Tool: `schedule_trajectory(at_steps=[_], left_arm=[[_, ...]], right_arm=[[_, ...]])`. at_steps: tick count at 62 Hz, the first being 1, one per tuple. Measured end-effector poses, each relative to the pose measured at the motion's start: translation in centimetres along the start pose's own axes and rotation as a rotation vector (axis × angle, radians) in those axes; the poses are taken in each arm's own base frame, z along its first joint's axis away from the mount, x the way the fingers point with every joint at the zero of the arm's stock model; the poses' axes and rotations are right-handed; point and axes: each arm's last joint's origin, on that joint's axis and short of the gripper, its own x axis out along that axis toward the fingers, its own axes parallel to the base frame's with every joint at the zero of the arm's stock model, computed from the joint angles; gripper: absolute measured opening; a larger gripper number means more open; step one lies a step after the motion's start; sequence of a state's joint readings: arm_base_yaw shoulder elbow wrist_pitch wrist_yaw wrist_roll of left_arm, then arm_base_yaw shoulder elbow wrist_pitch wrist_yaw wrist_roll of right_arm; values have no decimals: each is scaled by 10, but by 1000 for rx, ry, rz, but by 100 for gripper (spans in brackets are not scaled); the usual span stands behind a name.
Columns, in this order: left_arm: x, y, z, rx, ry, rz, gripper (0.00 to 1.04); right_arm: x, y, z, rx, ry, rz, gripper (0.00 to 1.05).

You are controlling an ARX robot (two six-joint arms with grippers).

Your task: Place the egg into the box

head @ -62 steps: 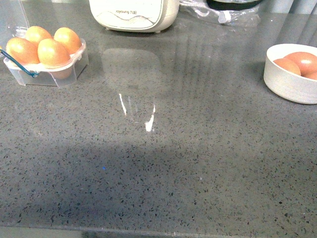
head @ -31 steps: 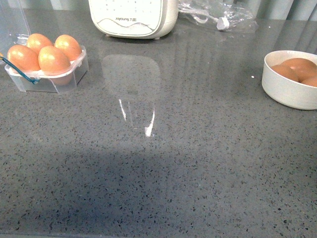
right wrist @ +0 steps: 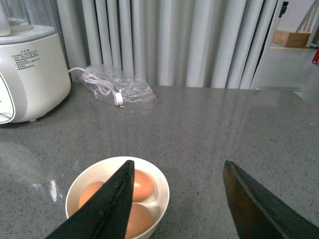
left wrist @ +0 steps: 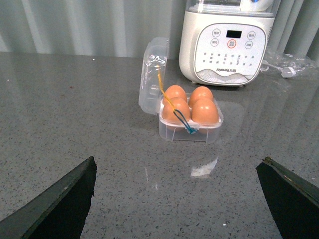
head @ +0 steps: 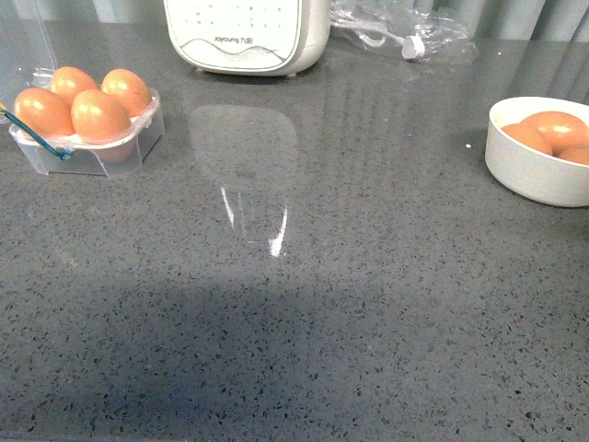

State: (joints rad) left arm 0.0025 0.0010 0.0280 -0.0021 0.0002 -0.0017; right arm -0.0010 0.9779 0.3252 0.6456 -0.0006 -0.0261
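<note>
The box [head: 92,158] is a clear carton at the counter's far left, and brown eggs [head: 97,115] fill all its cups. In the left wrist view the box [left wrist: 192,133] stands with its lid [left wrist: 152,74] hinged upright and a blue-yellow band hanging over the front. My left gripper [left wrist: 177,164] is open and empty, well short of the box, above bare counter. More eggs [head: 552,124] lie in a white bowl [head: 525,170] at the right. My right gripper [right wrist: 178,164] is open and empty above the counter, one finger [right wrist: 107,204] overlapping the bowl [right wrist: 149,177]. Neither gripper shows in the front view.
A white blender base [head: 248,32] stands at the back of the grey speckled counter [head: 322,304]. A clear plastic bag with a cable [head: 405,32] lies beside it. Curtains hang behind the counter in the wrist views.
The front view has shifted slightly, so the bowl and box sit a little lower or further in the picture. The box, bowl and eggs keep their places on the counter.
</note>
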Motion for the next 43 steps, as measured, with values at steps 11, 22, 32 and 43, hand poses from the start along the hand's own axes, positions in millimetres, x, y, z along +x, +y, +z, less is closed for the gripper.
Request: schedule_trajectory(at_steps=[11, 22, 32, 43], left_arm=[[0, 0, 0, 0, 0, 1, 98], [0, 0, 0, 0, 0, 0, 98], [0, 0, 0, 0, 0, 0, 98], [0, 0, 0, 0, 0, 0, 98]], right_arm=[[-22, 1, -18, 13, 4, 2, 17], [-37, 1, -29, 16, 2, 0, 3], [-48, 1, -37, 16, 4, 1, 3], [-58, 1, -42, 16, 3, 1, 3]])
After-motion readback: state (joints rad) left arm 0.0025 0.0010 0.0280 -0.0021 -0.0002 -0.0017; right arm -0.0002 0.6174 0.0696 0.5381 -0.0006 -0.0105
